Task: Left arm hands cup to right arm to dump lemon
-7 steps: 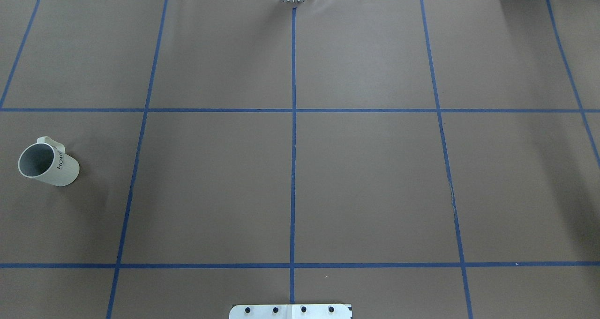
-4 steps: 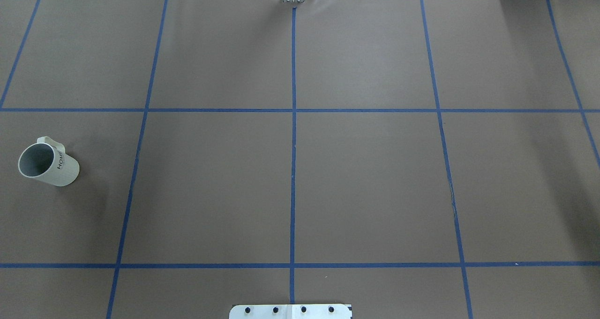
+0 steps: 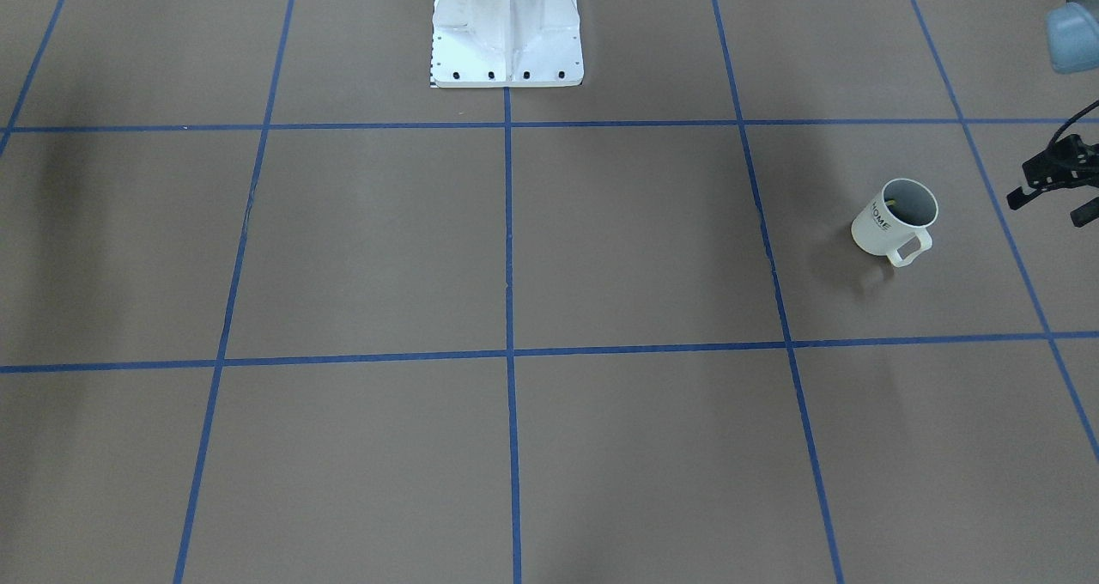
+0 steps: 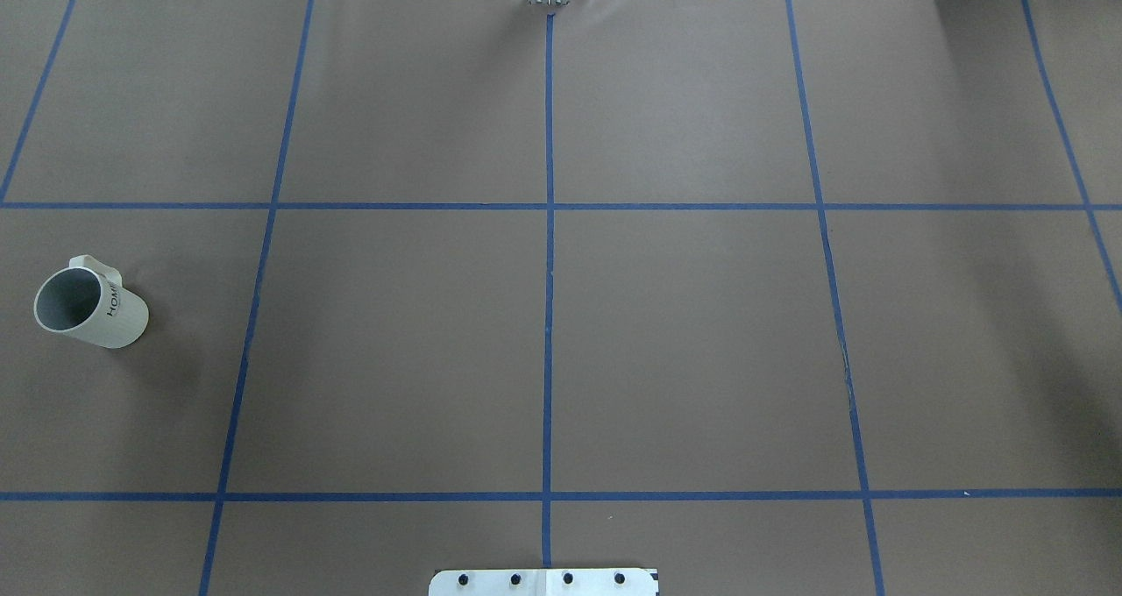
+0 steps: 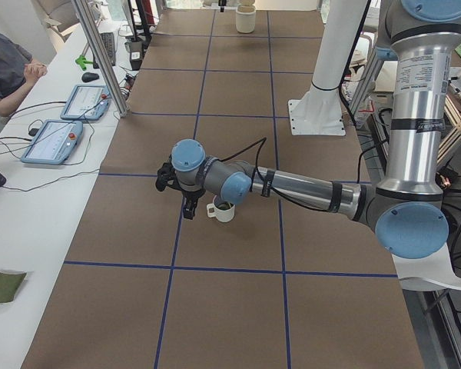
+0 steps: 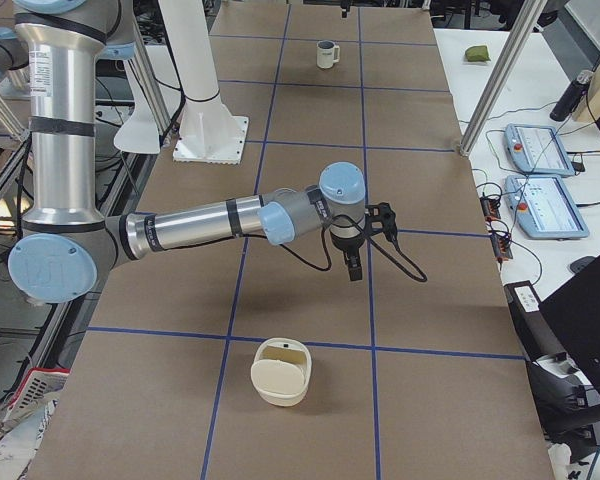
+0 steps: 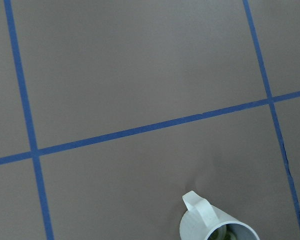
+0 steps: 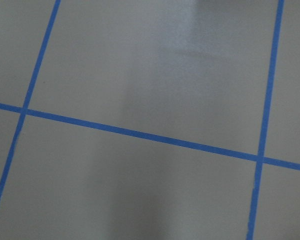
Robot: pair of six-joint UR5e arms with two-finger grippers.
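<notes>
Readable: "HOME" on side of cup (image 3: 893,219), upright on table (image 4: 684,342) — lemon (image 7: 221,234) inside. Near it, left gripper (image 5: 187,212); right gripper (image 6: 353,270) well apart — both claws open.

matt brown paper cover (image 4: 701,333), smooth, slightly wavy along the far edge. blue tape lines (image 4: 549,333) stuck flat on it — thin and smooth. on the cup (image 3: 872,226) a white outside with a soft sheen, like glazed ceramic, and a dull grey inside. on the right arm (image 6: 190,228) bare grey metal tube, satin, with glossy light-blue plastic joint caps (image 6: 341,186). white painted base plate (image 3: 506,47) — semi-gloss.
</notes>
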